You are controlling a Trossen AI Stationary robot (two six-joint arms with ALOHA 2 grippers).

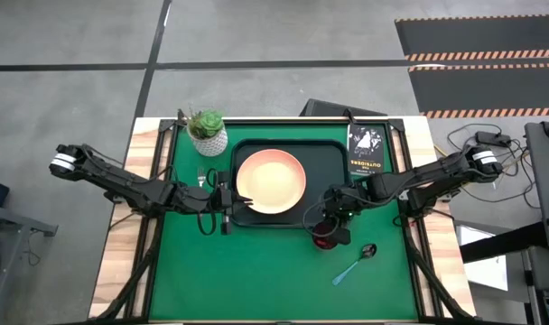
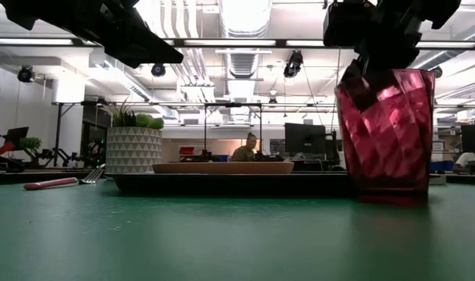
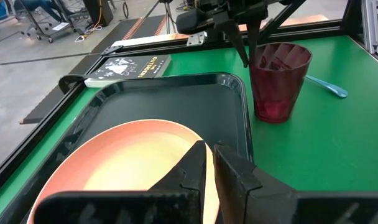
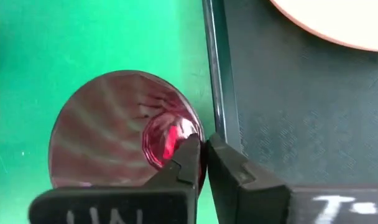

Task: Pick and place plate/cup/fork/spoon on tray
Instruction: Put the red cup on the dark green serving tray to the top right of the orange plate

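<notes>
The salmon-pink plate (image 1: pixel 271 181) lies flat on the dark tray (image 1: pixel 333 158) and also shows in the left wrist view (image 3: pixel 133 155). My left gripper (image 1: pixel 227 206) is shut and hangs over the plate's left rim, clear of it in the low view (image 2: pixel 155 51). The maroon cup (image 1: pixel 325 237) stands upright on the green table just off the tray's near edge. My right gripper (image 1: pixel 327 221) is shut on it. The pink-handled fork (image 2: pixel 54 183) lies on the table left of the tray. The blue-handled spoon (image 1: pixel 354 264) lies to the near right of the cup. My right gripper pinches the cup's rim (image 4: pixel 198 134) on the side next to the tray, one finger inside the cup (image 2: pixel 362 86) and one outside. The fingers slant down from the table's far right. The cup stands upright with its base on the table (image 2: pixel 386 195).
A white pot with a green plant (image 1: pixel 207 131) stands at the table's far left corner, beside the tray. A small black booklet (image 1: pixel 366 150) lies right of the tray at the far edge. Bare green table (image 1: pixel 256 280) lies toward the near edge.
</notes>
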